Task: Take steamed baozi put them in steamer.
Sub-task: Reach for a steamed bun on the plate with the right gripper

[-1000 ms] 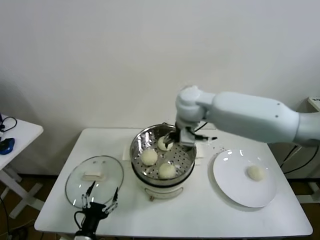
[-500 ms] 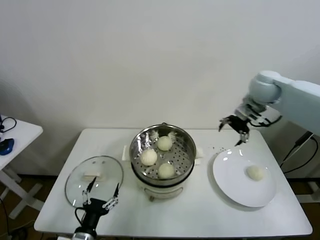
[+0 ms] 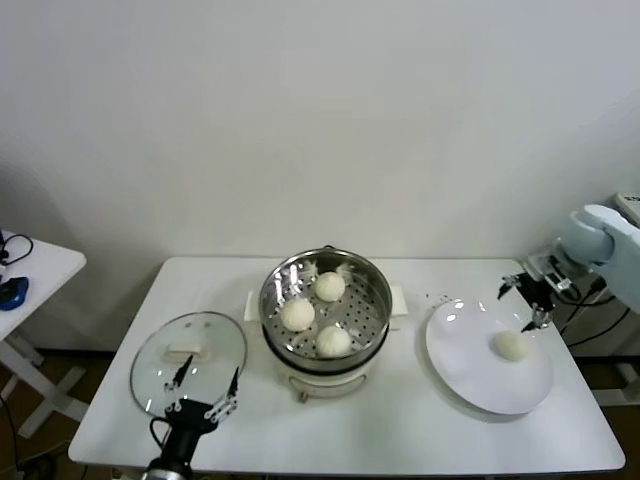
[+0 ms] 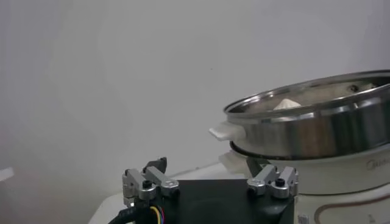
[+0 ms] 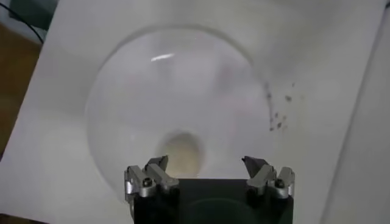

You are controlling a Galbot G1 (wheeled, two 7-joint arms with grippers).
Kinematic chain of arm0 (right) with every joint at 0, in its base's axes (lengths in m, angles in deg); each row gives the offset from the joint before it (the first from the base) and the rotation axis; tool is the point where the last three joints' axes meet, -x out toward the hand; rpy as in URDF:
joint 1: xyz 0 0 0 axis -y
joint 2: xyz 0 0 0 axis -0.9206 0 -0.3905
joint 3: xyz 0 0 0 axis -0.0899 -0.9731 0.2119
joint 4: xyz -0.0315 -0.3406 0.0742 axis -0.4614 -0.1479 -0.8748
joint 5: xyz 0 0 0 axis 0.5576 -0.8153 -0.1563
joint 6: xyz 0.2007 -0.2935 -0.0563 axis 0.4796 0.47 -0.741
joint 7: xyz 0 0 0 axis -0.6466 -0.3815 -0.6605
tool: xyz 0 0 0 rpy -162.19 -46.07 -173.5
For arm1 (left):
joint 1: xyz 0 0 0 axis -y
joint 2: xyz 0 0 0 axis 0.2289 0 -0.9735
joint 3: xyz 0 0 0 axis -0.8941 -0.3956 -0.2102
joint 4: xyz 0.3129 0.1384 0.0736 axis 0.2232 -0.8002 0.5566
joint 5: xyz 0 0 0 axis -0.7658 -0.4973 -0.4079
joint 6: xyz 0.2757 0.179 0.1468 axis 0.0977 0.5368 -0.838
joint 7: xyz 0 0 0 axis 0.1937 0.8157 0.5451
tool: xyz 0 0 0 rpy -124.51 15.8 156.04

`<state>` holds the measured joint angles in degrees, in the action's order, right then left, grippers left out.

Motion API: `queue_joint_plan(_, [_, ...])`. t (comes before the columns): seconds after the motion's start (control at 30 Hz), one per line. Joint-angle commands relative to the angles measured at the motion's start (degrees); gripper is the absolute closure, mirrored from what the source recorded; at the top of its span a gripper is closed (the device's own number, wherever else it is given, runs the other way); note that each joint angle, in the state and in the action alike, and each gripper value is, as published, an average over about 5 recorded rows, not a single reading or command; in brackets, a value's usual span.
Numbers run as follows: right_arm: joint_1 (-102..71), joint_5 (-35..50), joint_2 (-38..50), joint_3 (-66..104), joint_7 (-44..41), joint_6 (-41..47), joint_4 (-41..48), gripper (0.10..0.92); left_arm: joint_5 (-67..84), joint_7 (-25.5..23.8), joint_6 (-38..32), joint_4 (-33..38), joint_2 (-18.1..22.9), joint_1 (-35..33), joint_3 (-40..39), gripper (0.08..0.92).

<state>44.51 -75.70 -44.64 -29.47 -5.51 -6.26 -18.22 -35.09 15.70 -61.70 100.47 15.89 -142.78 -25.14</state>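
Three smooth domed buns (image 3: 316, 314) sit in the shiny perforated steamer (image 3: 372, 292), one on the white plate (image 3: 470, 375) beneath the spread, empty right end effector (image 3: 527, 300)

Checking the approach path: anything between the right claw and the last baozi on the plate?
Nothing. In the head view the open right claw hangs above the baozi with only bare white plate between; the right wrist view agrees.

The right gripper (image 3: 528, 298), a second ago inside the steamer (image 3: 326, 303) beside the far baozi (image 3: 330, 286), now hovers with fingers spread above the plate's (image 3: 470, 375) lone baozi (image 3: 511, 345).
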Motion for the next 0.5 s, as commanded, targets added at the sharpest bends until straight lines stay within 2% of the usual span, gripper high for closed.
queue_joint_plan(0.03, [-13.8,-7.3,-1.3,11.8,0.9,0.2,7.0,0.203,0.0,0.0,-0.3,-0.2,0.2,0.0,-0.1,0.177])
queue_joint_plan(0.5, [-14.0,-7.8,-6.4,13.1,2.2,0.0,11.4,0.203,-0.9,0.1,-0.1,-0.8,0.3,0.1,0.1,0.177])
